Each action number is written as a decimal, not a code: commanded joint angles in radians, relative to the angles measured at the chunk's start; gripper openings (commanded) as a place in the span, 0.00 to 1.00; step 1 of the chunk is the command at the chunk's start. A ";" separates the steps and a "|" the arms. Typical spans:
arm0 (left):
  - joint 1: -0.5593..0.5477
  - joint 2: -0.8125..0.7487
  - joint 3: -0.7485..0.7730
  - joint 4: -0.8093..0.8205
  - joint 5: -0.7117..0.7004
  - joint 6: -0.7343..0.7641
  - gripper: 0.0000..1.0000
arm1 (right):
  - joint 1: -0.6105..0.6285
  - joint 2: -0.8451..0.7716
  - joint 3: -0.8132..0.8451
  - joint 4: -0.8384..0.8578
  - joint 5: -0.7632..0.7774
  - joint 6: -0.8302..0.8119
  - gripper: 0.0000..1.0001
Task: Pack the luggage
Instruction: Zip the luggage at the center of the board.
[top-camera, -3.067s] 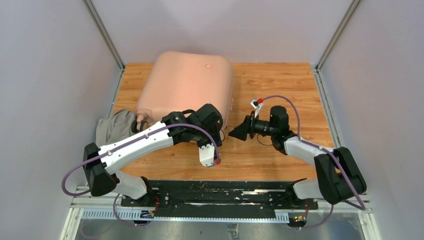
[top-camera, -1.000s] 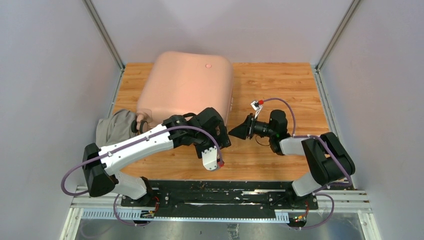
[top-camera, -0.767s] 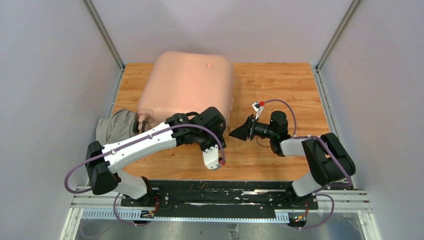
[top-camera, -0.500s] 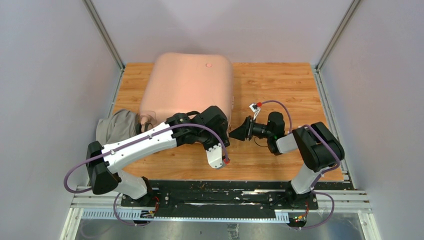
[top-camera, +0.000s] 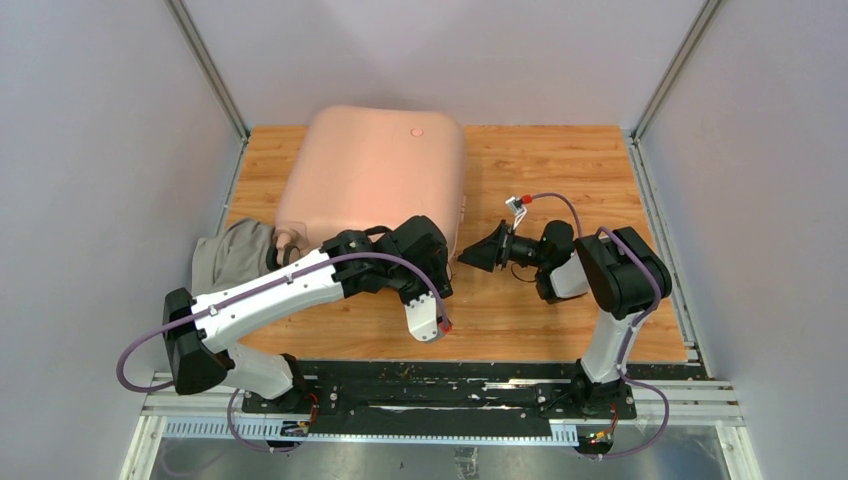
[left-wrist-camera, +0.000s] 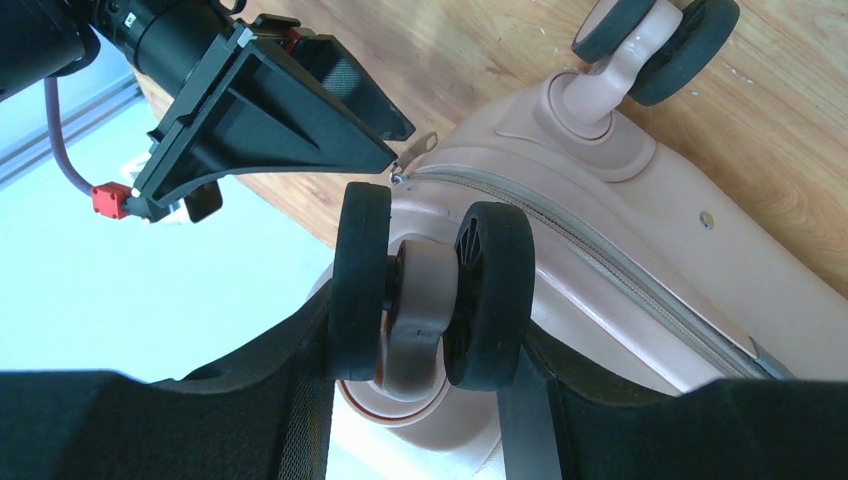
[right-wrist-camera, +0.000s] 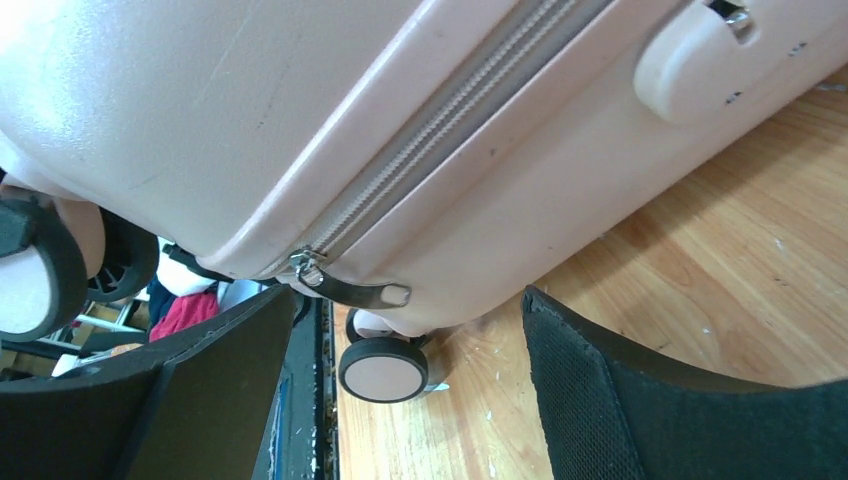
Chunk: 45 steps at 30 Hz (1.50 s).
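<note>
A grey cloth (top-camera: 228, 255) lies bunched against the near-left corner of the luggage (top-camera: 370, 165), touching it. The luggage itself lies flat on the wooden table (top-camera: 560, 170) with its pink shell facing up. It takes up the far-left part of the board, and its wheeled end faces the arms. The left arm reaches across in front of the luggage to its near-right corner. There the left gripper (left-wrist-camera: 425, 338) is clenched on a wheel (left-wrist-camera: 490, 290), a twin black castor on a pink stem. Its black fingers (left-wrist-camera: 300, 420) press against the two outer faces of the castor. A second wheel (left-wrist-camera: 650, 40) sits at the neighbouring corner, resting on the wood. Just to the right of the gripped wheel, the zip (right-wrist-camera: 450, 120) runs shut along the luggage's side seam. It ends at a metal pull (right-wrist-camera: 352, 290) that hangs from the corner. The right gripper (right-wrist-camera: 410, 300) lies low at the right of that corner, pointing at it. Its jaws are spread wide, with the pull between them but touching neither finger.
</note>
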 joint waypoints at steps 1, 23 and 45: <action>-0.002 -0.068 0.040 0.025 -0.039 -0.104 0.00 | 0.036 0.002 0.029 0.135 -0.094 0.035 0.87; -0.002 -0.096 0.073 0.024 -0.116 -0.089 0.00 | 0.124 -0.018 0.059 0.135 -0.113 0.077 0.39; -0.001 -0.104 0.086 0.025 -0.118 -0.090 0.00 | 0.192 -0.339 -0.033 -0.460 0.187 -0.340 0.00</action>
